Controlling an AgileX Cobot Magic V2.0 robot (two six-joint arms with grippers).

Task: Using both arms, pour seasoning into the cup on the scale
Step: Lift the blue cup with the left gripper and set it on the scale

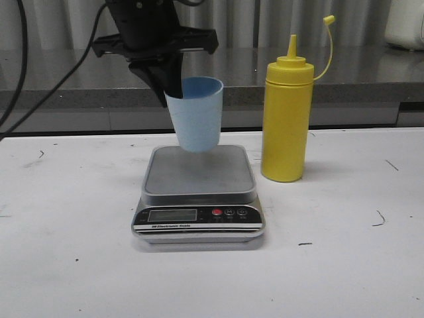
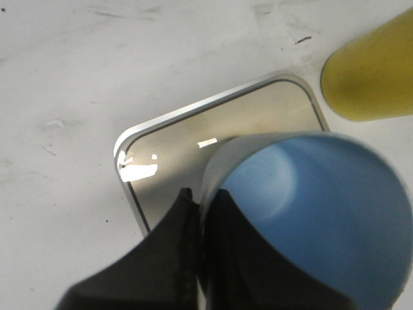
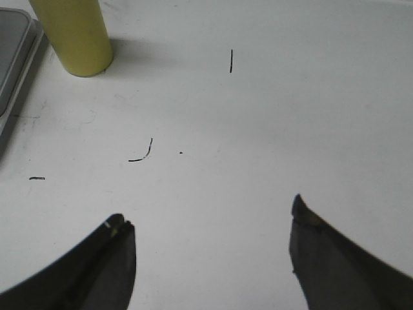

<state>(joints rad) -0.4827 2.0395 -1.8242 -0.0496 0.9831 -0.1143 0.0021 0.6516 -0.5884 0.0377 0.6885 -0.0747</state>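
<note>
Cup (image 1: 195, 112) rim-pinched in left claw (image 1: 173, 89), above scale (image 1: 199, 173).

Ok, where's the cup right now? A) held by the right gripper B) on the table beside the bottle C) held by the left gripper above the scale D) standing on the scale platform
C: the left gripper pinches the cup by its rim above the scale.

right pincer (image 3: 210, 239): bare table (image 3: 290, 116) ahead | obstacle: bottle (image 1: 286, 119) beside scale (image 1: 199, 192)
</note>
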